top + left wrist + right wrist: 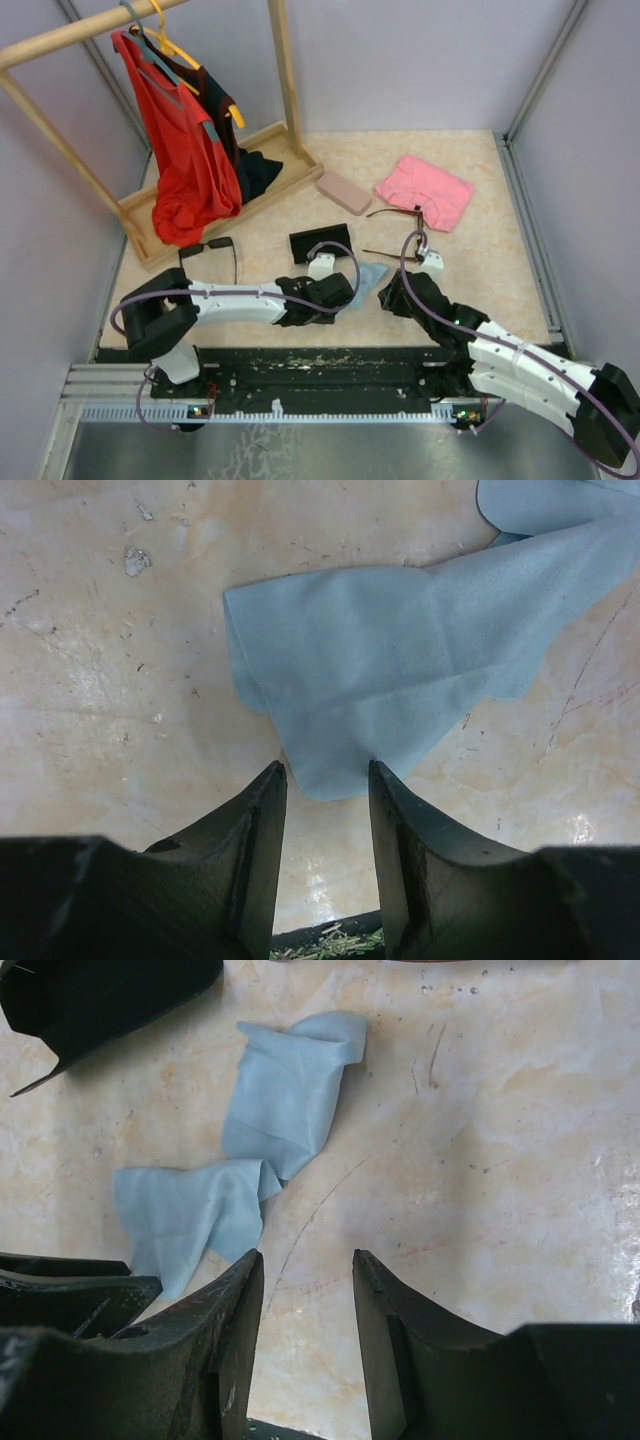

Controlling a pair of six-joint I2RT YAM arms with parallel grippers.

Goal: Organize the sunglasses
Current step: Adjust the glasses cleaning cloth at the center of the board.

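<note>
The reddish-brown sunglasses [416, 222] lie unfolded on the table in front of a pink cloth [425, 190]. The black sunglasses [209, 246] lie at the left, near the rack base. My left gripper [345, 290] is open and empty, low over the near edge of a light blue cloth [368, 277]; in the left wrist view its fingers [325, 772] frame the cloth's corner [400, 660]. My right gripper [392, 292] is open and empty over bare table just right of that cloth [250, 1160]; it also shows in the right wrist view [307, 1258]. Part of the reddish-brown pair of glasses shows at the top edge of the right wrist view.
A black oblong case [320, 243] lies behind the left gripper and shows in the right wrist view [100, 995]. A pink oblong case [343, 192] lies further back. A wooden clothes rack [215, 190] with red and dark garments stands at the back left. Walls enclose the table.
</note>
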